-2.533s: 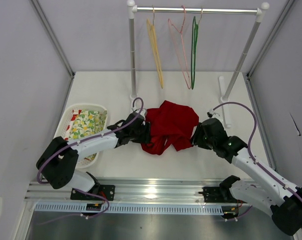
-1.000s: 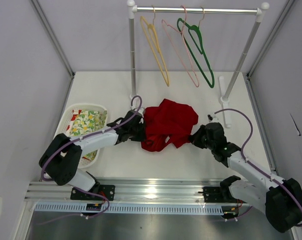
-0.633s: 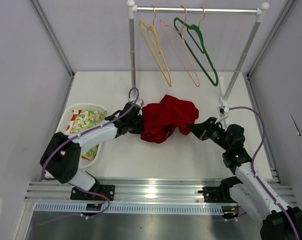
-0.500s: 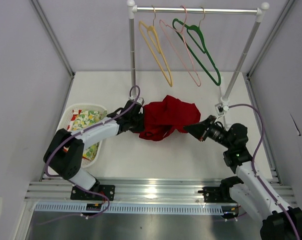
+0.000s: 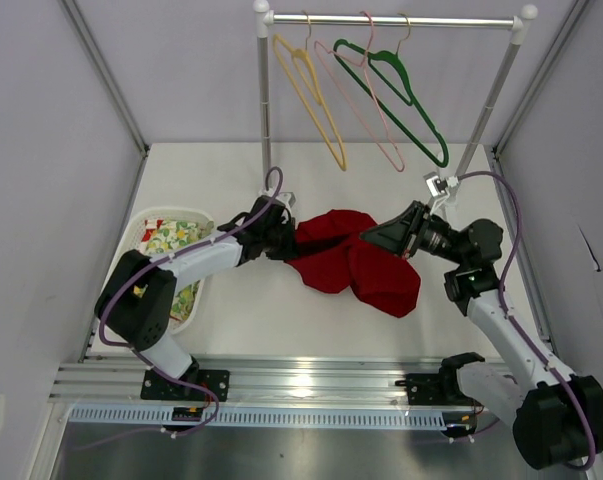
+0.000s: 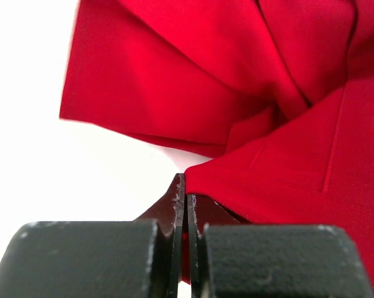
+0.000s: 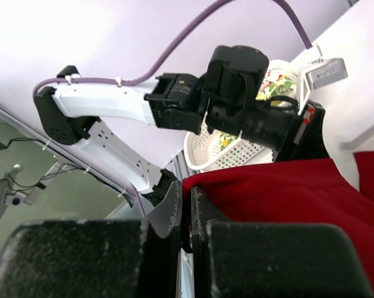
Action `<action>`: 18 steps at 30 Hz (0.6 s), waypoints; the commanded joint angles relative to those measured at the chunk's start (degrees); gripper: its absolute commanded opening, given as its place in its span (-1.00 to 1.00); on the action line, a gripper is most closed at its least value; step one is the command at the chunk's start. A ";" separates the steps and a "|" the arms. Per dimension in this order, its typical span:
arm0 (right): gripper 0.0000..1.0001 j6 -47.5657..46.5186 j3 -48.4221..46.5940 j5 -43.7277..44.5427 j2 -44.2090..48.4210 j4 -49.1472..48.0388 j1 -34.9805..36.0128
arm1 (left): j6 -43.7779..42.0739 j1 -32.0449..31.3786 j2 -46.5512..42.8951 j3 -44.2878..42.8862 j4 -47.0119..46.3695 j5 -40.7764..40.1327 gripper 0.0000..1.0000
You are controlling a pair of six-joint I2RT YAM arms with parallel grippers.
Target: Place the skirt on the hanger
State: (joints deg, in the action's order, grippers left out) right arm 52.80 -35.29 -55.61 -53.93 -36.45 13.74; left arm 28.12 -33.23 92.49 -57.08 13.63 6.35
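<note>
Both hands are pinched shut on cloth. The left hand [image 5: 284, 241] has its jaws closed flat on a thin edge of the skirt [image 5: 353, 266]. In the wrist view the left hand [image 6: 185, 205] shows red fabric caught right at the fingertips, with the rest of the skirt [image 6: 236, 93] spilling out ahead of it. The right hand [image 5: 367, 237] is also clamped tight on a fold; the right wrist view has the right hand [image 7: 187, 197] with the skirt [image 7: 286, 192] coming off its tips.

The skirt is strung between the two hands. It is raised at the right hand, and a lobe droops below and toward the near side of that hand, resting on the desk [image 5: 401, 190].

The hanger [image 5: 371, 115], the pink one, is up on the rail [image 5: 421, 20], beyond and above both hands, well apart from them, between a yellow hanger [image 5: 314, 100] and a green hanger [image 5: 406, 100].

Handling, as a judgement: light, soft, limp, no stiffness, so it will bunch and sag wherever it is unsupported. It could slide out of a shallow pinch. The best hold is the waistband edge, one hand at each end, spread wide so the opening is findable. Which edge is held now I can't tell.
</note>
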 commanded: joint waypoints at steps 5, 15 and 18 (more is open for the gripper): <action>-1.00 -4.86 -10.41 -2.76 -6.44 -5.44 -1.26 | 0.00 4.32 -1.69 4.61 2.19 -4.96 -1.00; -0.97 -29.86 -5.79 20.35 -1.89 49.43 3.31 | 4.04 2.30 -9.69 9.17 0.17 -5.47 -1.00; -0.90 -27.14 -0.86 32.11 -1.18 55.75 7.17 | 5.54 0.54 -10.49 10.32 -0.36 -6.08 -1.00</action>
State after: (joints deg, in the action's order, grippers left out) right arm 27.24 -40.32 -36.58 -55.79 6.39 18.28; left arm 30.81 -31.18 84.58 -47.59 14.28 2.42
